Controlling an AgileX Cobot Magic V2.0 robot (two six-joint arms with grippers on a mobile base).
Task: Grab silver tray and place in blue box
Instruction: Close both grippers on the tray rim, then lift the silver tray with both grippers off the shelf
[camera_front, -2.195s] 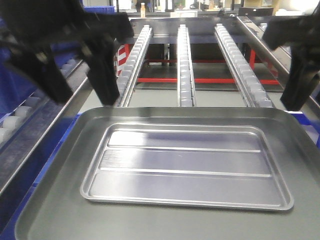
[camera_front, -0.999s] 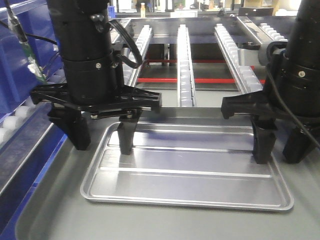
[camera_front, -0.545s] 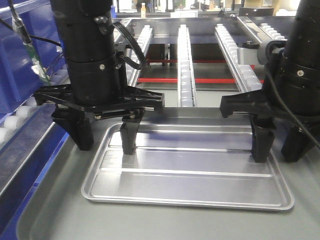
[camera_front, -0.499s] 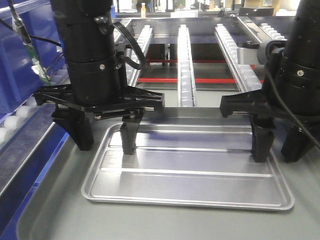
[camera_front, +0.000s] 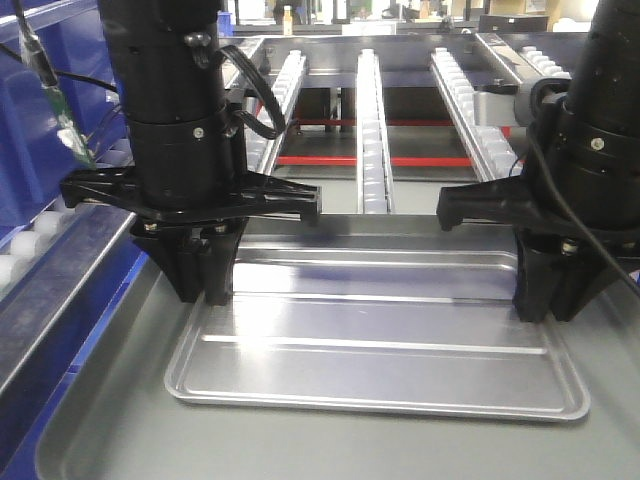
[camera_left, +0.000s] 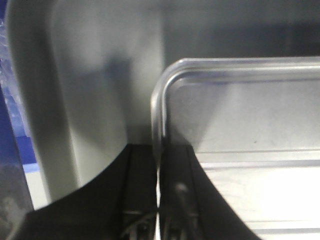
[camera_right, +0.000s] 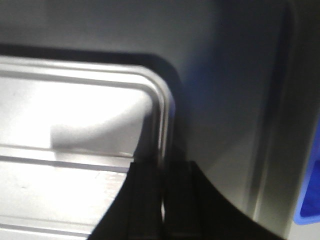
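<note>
Both arms are held upright, wrists pointing straight down, in the front view. The left gripper (camera_front: 203, 285) is set at the left of the frame and the right gripper (camera_front: 548, 300) at the right. Each is drawn narrow onto a short edge of the silver tray (camera_front: 370, 350). In the wrist views the thin raised rim is seen pinched between the black fingers (camera_left: 141, 185) of the left and those (camera_right: 145, 200) of the right.

The tray is shiny metal, shallow and round-cornered, with two long ridges across its floor. It is seen in the lower middle of the frame, inside a larger dull grey tray (camera_front: 110, 420) with a smooth floor. The blue box (camera_front: 22, 160) is seen at the upper left edge, and roller rails (camera_front: 370, 120) at the upper centre.
</note>
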